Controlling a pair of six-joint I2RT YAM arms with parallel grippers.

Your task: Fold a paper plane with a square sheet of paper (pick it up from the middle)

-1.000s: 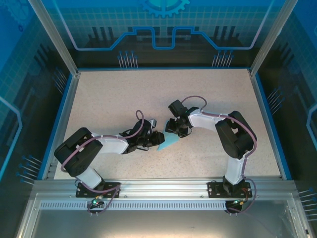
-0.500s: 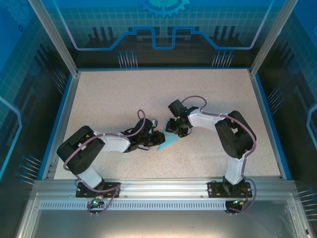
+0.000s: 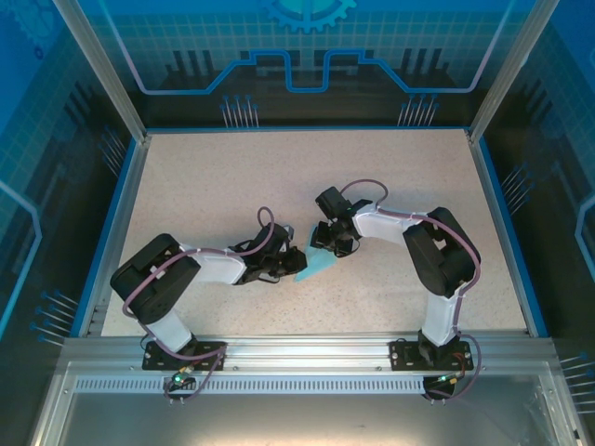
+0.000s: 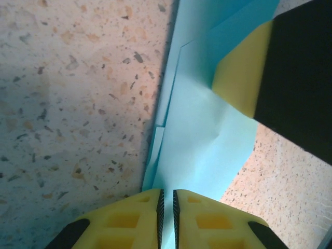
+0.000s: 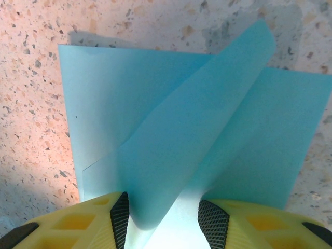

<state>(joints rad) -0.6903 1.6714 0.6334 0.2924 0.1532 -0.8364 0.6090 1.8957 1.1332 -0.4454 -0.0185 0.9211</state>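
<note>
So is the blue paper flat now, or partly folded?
Partly folded: the blue paper has one flap curling up over flat layers.

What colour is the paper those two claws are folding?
Light blue, almost cyan. The square sheet of paper shows best in the right wrist view.

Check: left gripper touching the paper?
Touching. Left wrist view: left gripper jaws nearly shut, fingertips on top of the paper with nothing between its pads.
</note>
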